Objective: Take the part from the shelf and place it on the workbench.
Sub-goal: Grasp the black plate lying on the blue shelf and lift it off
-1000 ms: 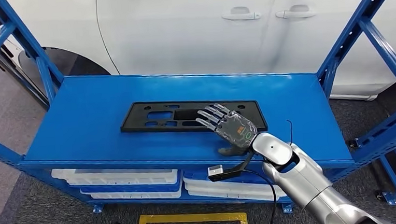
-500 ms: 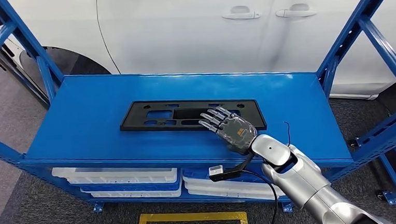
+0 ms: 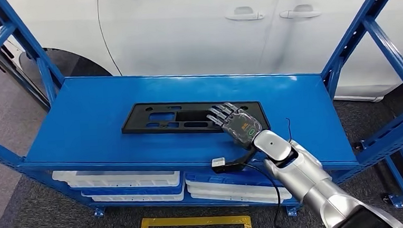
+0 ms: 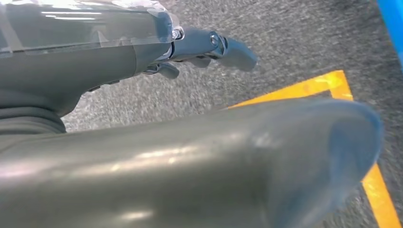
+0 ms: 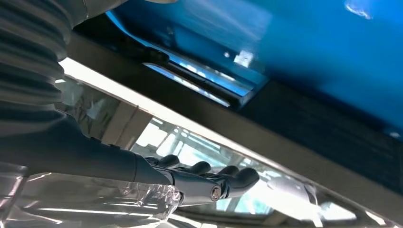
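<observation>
Part (image 3: 189,116): flat black rectangular plastic frame, cut-out slots

A white car (image 3: 199,29) stands behind the rack, its side taking up the background, with two door handles (image 3: 272,14) near each other at the top and a dark wheel arch (image 3: 72,64) at the left. Under the blue top, the lower level holds white trays (image 3: 119,180) stacked on the left and more white trays (image 3: 230,191) on the right. The floor (image 3: 47,224) is grey carpet, paler at the far left. A yellow taped outline (image 3: 195,223) lies on the floor in front of the rack, and the left wrist view shows yellow tape (image 4: 375,185) on the same speckled grey carpet.
</observation>
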Tool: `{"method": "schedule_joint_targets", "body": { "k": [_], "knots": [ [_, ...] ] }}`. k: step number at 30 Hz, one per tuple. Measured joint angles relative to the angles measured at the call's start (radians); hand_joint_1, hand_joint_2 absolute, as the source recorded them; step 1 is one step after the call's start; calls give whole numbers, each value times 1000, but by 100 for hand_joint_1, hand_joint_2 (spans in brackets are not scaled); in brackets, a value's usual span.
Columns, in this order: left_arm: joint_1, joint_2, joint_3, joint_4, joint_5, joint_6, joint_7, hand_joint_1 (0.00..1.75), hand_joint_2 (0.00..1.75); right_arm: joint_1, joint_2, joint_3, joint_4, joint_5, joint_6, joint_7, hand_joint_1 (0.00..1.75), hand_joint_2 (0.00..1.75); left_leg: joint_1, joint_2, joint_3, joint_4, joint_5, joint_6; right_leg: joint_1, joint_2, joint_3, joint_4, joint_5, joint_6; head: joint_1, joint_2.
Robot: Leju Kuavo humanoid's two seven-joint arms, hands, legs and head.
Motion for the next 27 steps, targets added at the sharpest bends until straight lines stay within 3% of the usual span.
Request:
{"method": "schedule_joint_targets", "body": {
  "k": [2, 3, 5, 6, 7, 8, 9, 11, 13, 17, 19, 21, 22, 23, 24, 25, 27],
  "knots": [
    [-2, 0, 0, 0, 0, 0, 2, 0, 0, -33, 11, -3, 62, 0, -8, 10, 0, 175, 2, 0, 1, -7, 7, 13, -3, 0, -11, 25, -20, 11, 0, 0],
    [-3, 0, 0, 0, 1, 0, 3, 0, 0, -48, 15, -5, 88, -1, -15, 12, 0, 175, 4, 1, 1, -11, 9, 18, -5, 0, -30, 66, -45, 15, 0, 0],
    [-3, 0, 0, 0, 2, 0, 3, 0, 0, -67, 22, -8, 137, -4, -30, 13, 0, 175, 3, 0, 0, -11, 11, 21, -8, 0, -89, 198, -108, 23, 0, 0],
    [-1, 0, 0, 0, 3, -1, 4, 0, 0, -71, 25, -9, 159, -5, -35, 13, 0, 175, 3, 0, 0, -11, 11, 22, -9, -1, -118, 258, -129, 26, 0, 0],
    [0, 0, 0, 0, 3, -1, 4, 0, 0, -74, 29, -12, 177, -6, -39, 13, 0, 175, 3, -1, 0, -10, 10, 21, -10, -1, -133, 288, -131, 27, 0, 0],
    [1, 0, 0, 0, 3, -1, 4, 0, 0, -78, 32, -13, 190, -6, -42, 14, 0, 175, 3, -1, 0, -8, 10, 21, -11, -1, -129, 277, -114, 27, 0, 0],
    [1, 0, 0, 0, 3, -1, 4, 0, 0, -84, 34, -15, 200, -7, -45, 15, 0, 175, 3, -1, 0, -7, 9, 19, -12, -1, -106, 227, -81, 24, 0, 0],
    [-1, 0, -1, 0, 3, -1, 4, 0, 0, -99, 39, -16, 217, -7, -46, 18, 0, 175, 1, -1, -1, -4, 7, 15, -9, -1, -38, 81, -16, 15, 0, 0],
    [-2, 0, -1, 0, 3, -1, 3, 0, 0, -111, 45, -19, 233, -2, -47, 28, 0, 175, -1, -1, -5, -3, 7, 7, -3, -1, -4, 4, 5, 6, 0, 0],
    [-3, 0, -1, 0, 5, -1, 3, 0, 0, -125, 59, -26, 256, 12, -48, 50, 0, 175, 0, 0, -11, 11, -5, -14, -5, -2, 1, -13, 10, -13, 0, 0],
    [-4, 0, -1, 0, 7, -1, 2, 0, 0, -128, 65, -29, 266, 17, -49, 56, 0, 175, 2, 0, -48, 98, -56, -21, -9, -4, 7, -22, 14, -22, 0, 0],
    [-2, 1, -1, 0, 9, -1, 2, 0, 0, -128, 69, -29, 275, 21, -50, 59, 0, 175, 4, 1, -107, 228, -112, -28, -9, -4, 6, -21, 14, -25, 0, 0],
    [-1, 1, -1, 0, 10, -1, 2, 0, 0, -128, 71, -29, 280, 22, -51, 59, 0, 175, 5, 1, -126, 268, -121, -30, -9, -4, 6, -20, 14, -25, 0, 0],
    [-1, 2, 0, 0, 10, -1, 2, 0, 0, -128, 72, -30, 283, 22, -51, 60, 2, 175, 6, 1, -128, 271, -111, -32, -9, -3, 6, -18, 13, -24, 0, 0],
    [0, 3, 0, 0, 11, -1, 2, 0, 0, -129, 73, -30, 286, 23, -52, 60, 20, 175, 8, 1, -110, 235, -84, -34, -10, -3, 6, -15, 11, -22, 0, 0],
    [-1, 3, 0, 0, 11, -1, 2, 0, 0, -130, 74, -30, 289, 23, -52, 61, 61, 175, 10, 2, -79, 169, -49, -34, -10, -2, 6, -11, 8, -20, 0, 0],
    [-2, 4, -1, 0, 11, -1, 2, 0, 0, -133, 75, -31, 293, 23, -50, 61, 146, 175, 12, 1, -23, 52, -9, -30, -7, 0, 2, 0, 3, -11, 0, 0]
  ]
}}
